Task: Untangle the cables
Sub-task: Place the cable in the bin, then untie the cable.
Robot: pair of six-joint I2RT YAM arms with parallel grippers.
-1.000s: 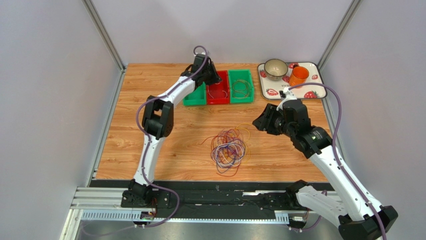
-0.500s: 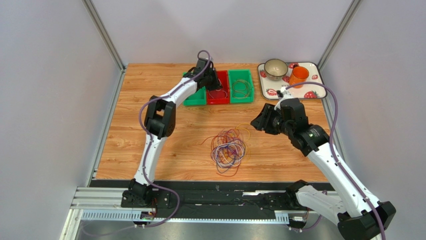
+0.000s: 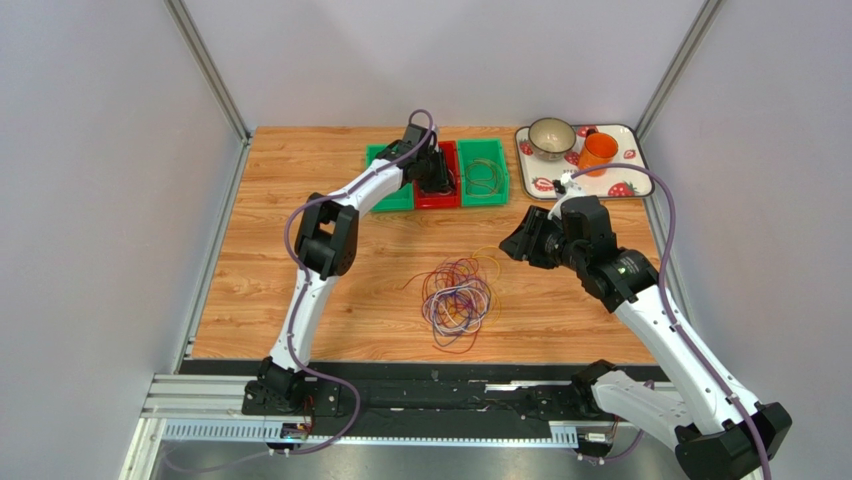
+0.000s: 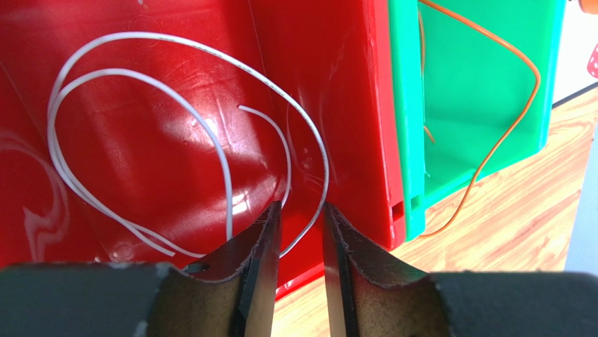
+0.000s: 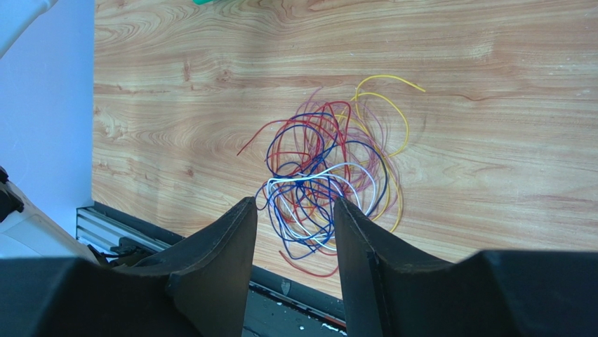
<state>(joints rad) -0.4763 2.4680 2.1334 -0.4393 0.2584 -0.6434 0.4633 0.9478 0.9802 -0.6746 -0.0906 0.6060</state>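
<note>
The cables (image 3: 458, 300) lie in a loose tangle on the wooden counter (image 3: 260, 280), red, blue, purple, white and yellow loops crossing one another (one yellow loop strays out toward the far right of the heap). The right gripper (image 5: 291, 207) hangs above that tangle, its jaws spread with nothing between them. At the far side of the counter three bins stand side by side. The left gripper (image 4: 300, 210) hovers over the red bin (image 4: 337, 105), its jaws parted by a narrow gap. A white cable (image 4: 140, 34) rests coiled on the bin floor, one strand running under that gap, not pinched. The green bin (image 4: 484, 91) just beside it holds an orange cable (image 4: 507, 132). A strawberry-print tray (image 3: 625, 185) at the far right carries a bowl (image 3: 551, 137) and an orange cup (image 3: 598, 152).
</note>
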